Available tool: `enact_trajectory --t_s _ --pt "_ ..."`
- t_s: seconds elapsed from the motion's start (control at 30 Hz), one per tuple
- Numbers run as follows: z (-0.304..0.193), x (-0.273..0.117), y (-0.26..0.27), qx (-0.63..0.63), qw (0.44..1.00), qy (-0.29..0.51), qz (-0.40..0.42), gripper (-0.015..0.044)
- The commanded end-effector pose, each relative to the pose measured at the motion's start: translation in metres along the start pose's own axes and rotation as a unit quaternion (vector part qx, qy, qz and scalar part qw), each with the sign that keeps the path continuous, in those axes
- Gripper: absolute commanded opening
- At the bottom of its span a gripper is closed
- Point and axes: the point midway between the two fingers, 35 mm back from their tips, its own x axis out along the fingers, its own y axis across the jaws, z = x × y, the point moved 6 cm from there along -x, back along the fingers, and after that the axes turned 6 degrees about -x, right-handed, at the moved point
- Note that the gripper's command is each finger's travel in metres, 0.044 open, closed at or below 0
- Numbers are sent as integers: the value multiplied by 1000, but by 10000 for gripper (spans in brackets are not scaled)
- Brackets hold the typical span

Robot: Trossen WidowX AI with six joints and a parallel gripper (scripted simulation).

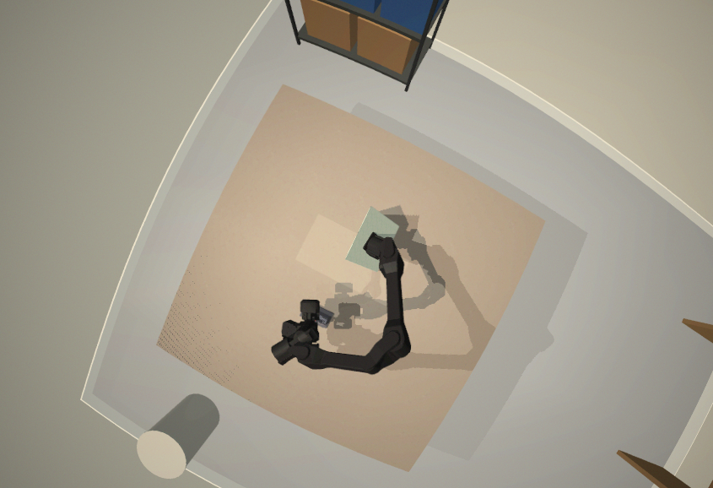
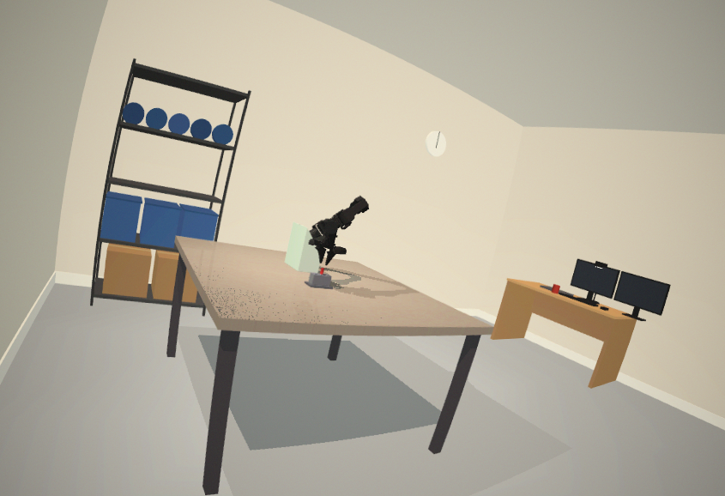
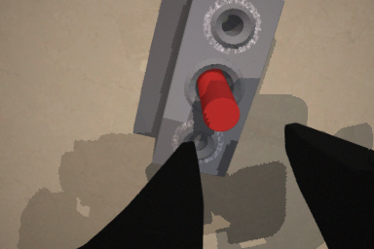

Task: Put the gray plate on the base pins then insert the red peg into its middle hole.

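The gray plate [image 3: 255,58] lies flat on the darker gray base [image 3: 161,61] in the wrist view; together they form a small gray block in the exterior view. The red peg [image 3: 216,97] [image 2: 322,270] stands in the plate's middle hole with its upper part sticking out. How deep it sits is hidden. Ringed holes lie on either side; the lower one is partly behind a finger. My gripper [image 3: 241,145] [image 2: 324,263] is open, its black fingertips apart, above the peg's top. No finger touches the peg in the wrist view.
A tall pale green block [image 1: 370,221] [image 2: 298,248] stands on the table [image 1: 242,201] [image 2: 257,292] beside the arm's base. The arm [image 1: 342,361] bends round toward the gray block. A shelf rack [image 2: 170,190] and a desk [image 2: 573,306] stand away from the table.
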Motion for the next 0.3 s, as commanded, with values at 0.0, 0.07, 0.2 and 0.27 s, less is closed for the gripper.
enact_trajectory --t_s 0.0,0.07,0.2,0.27 --pt "0 -4 0 -3 1000 -3 0 150" --pt "-1 -5 0 -3 1000 -3 0 150" --pt "-1 -7 -1 -3 1000 -3 0 150" --pt "-2 -8 -1 -3 1000 -3 0 150"
